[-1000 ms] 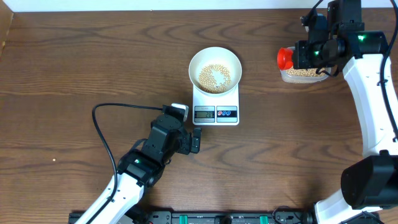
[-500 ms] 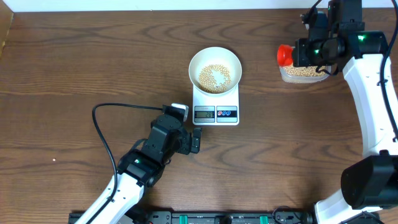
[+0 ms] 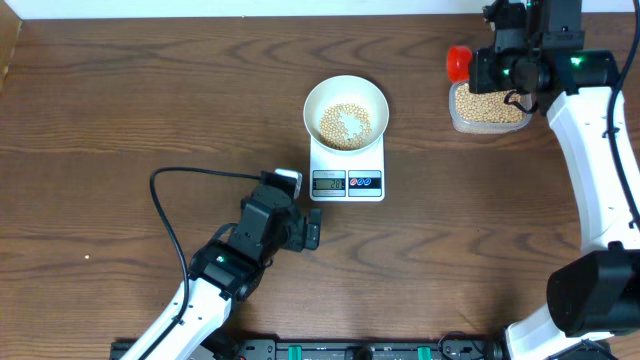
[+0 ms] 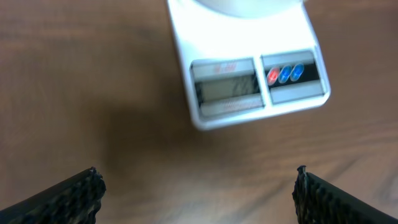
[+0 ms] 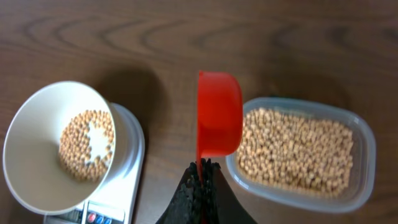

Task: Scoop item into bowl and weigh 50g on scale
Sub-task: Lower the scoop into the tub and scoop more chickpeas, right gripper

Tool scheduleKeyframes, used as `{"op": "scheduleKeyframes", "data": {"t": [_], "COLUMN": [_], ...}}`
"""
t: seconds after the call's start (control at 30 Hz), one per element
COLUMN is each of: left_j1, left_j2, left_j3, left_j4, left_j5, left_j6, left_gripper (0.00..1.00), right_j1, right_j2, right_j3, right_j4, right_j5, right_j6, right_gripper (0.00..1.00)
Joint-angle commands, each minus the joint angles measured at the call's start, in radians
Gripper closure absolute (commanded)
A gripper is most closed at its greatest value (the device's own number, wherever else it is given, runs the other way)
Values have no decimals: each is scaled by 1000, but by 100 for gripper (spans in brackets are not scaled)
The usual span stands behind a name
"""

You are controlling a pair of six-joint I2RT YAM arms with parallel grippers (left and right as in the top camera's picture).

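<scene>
The white bowl [image 3: 346,108] sits on the white scale [image 3: 347,167] at mid-table and holds a layer of beige beans [image 3: 344,123]; it also shows in the right wrist view [image 5: 56,146]. More beans fill a clear plastic tub [image 3: 487,106] at the back right [image 5: 298,151]. My right gripper [image 5: 200,169] is shut on the handle of a red scoop [image 5: 218,114], held just left of the tub; the scoop [image 3: 458,62] is tipped on its side. My left gripper [image 4: 196,186] is open and empty, near the table in front of the scale's display [image 4: 228,87].
A black cable [image 3: 165,215] loops in the air left of my left arm. The table's back edge meets a white wall [image 3: 250,8].
My right gripper with the red scoop has moved toward the back of the table, uncovering the tub of beans. The left arm has hardly moved.
</scene>
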Motion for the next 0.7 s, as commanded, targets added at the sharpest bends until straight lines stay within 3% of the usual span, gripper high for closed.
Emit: {"op": "scheduleKeyframes", "data": {"t": [0.0, 0.2, 0.67], "left_j1": [0, 0, 0], "left_j2": [2, 2, 2], "left_j3": [-1, -1, -1], "left_j4": [-42, -42, -42], "left_j5": [-27, -27, -27], "left_j6": [6, 6, 6], "left_gripper": [1, 1, 1], "right_j1": [15, 0, -35], "right_j2": [-3, -3, -3], "right_j3": [3, 3, 2], "right_j4": [33, 58, 38], "right_j5": [37, 164, 171], "right_j6": [-20, -25, -54], "right_gripper": [99, 99, 99]}}
